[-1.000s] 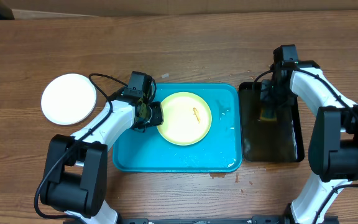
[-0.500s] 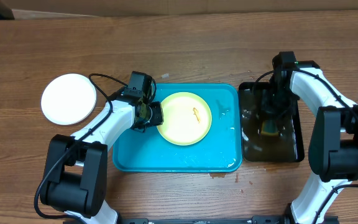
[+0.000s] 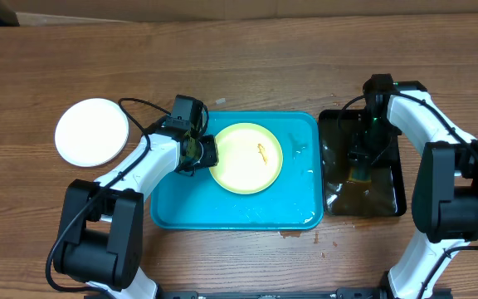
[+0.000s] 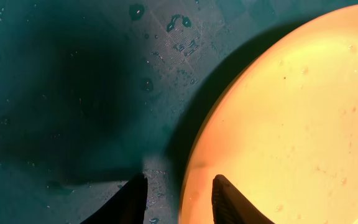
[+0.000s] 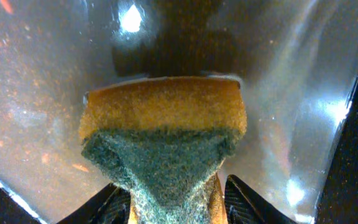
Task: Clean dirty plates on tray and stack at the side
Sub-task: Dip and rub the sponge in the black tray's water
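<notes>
A pale yellow plate with a small orange smear lies on the turquoise tray. My left gripper is part open at the plate's left rim. In the left wrist view its fingers straddle the rim of the plate, above the wet tray. A white plate lies on the table at the left. The third plate is not in view. My right gripper is closing on a yellow and green sponge, its fingers low over the wet tray floor.
A narrow black tray holding water stands right of the turquoise tray, and the sponge is in it. Water drops lie on the turquoise tray's right side. Small spots mark the table by the front edge.
My right gripper has moved the sponge toward the front of the black tray. The left arm and the yellow plate have not moved.
</notes>
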Available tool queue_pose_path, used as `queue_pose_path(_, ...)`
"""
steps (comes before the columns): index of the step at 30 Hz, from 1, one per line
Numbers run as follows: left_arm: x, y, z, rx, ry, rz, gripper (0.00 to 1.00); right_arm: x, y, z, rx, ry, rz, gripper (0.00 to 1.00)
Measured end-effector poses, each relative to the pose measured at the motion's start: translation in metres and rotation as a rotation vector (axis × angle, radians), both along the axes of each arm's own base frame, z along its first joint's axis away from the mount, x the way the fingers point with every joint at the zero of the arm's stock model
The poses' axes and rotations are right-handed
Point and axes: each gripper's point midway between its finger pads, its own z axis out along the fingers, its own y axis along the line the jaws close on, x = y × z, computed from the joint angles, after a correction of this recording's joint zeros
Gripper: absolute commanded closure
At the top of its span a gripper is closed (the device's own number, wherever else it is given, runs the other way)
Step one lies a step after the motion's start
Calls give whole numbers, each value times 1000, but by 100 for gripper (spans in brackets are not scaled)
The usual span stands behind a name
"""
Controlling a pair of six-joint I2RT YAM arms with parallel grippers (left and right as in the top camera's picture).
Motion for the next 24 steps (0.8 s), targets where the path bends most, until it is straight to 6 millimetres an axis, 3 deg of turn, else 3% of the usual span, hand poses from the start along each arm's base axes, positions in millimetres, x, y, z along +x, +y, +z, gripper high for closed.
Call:
queue_pose_path(6, 0, 0, 0, 0, 0, 0, 64, -1, 4, 0, 23, 4, -18, 82)
queue_pose_path(7, 0, 0, 0, 0, 0, 0, 65, -1, 4, 0, 23, 5, -19, 96)
queue_pose_path(14, 4, -1, 1, -5, -19, 0, 66, 0, 5, 0, 27, 1, -20, 96)
queue_pose_path(18, 5, -1, 2, -5, -22, 0, 76, 2, 5, 3, 26, 0, -19, 96)
queue_pose_path(20, 5, -1, 2, -4, -22, -2, 89, 6, 5, 6, 27, -14, -19, 96)
queue_pose_path(24, 5, -1, 1, -2, -22, 1, 92, 11, 5, 8, 28, -27, -19, 96)
